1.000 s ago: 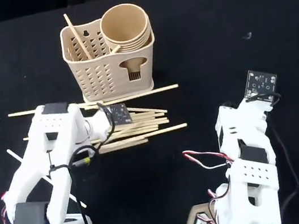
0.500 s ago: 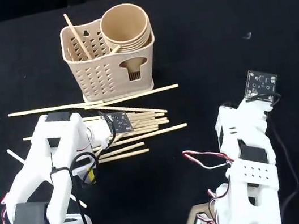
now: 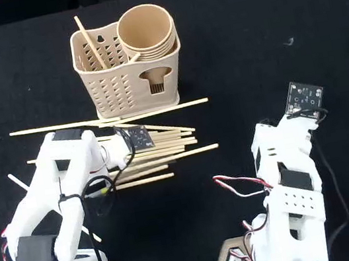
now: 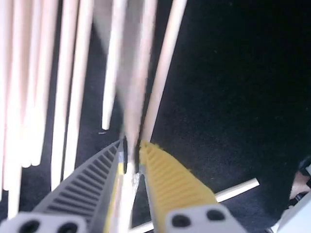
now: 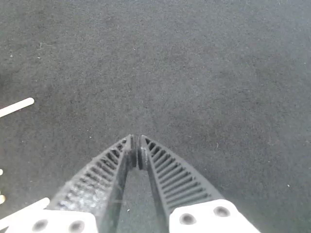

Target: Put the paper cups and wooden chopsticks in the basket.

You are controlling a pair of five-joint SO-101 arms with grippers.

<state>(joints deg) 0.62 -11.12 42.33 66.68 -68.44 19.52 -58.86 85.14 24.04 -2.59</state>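
Pinching one pale wooden chopstick (image 4: 133,87) off the centre-left pile (image 3: 162,147), left gripper (image 4: 130,145) jaws are clamping shut, presumably for the beige perforated plastic basket (image 3: 128,88) upper centre. Right gripper (image 5: 136,148) is idling, jaws together, empty.

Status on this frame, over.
Left gripper shut on a chopstick at the pile. Right gripper shut, holding nothing. Cups in the basket. Path to basket open.
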